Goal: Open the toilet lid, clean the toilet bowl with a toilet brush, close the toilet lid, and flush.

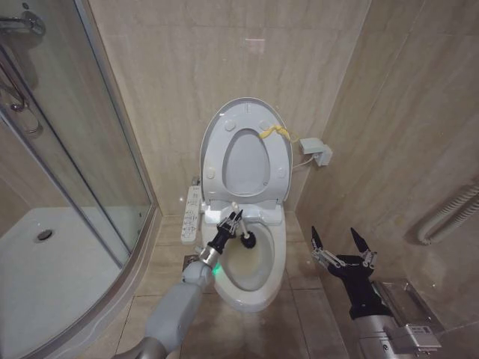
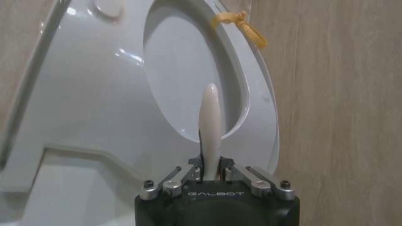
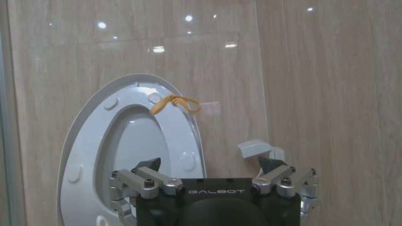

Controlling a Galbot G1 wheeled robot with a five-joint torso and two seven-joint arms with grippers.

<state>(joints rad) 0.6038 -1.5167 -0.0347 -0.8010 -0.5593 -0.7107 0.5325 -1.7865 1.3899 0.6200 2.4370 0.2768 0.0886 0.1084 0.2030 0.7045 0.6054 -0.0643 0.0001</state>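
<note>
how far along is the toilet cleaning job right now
Done: the toilet lid stands raised against the wall. In hand: the left end effector grips the toilet brush, its dark head down in the stained toilet bowl. The right end effector waits open beside the toilet. Left: closing the lid and flushing.

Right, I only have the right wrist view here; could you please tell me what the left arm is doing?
Observer: The left gripper is shut on the toilet brush, over the back of the toilet bowl.
Operator: Thank you. Where is the brush head?
Observer: It sits inside the bowl, near the rear wall.
Operator: And is the bowl dirty?
Observer: Yes, yellowish stains show inside it. The right gripper is open beside the toilet.
</note>
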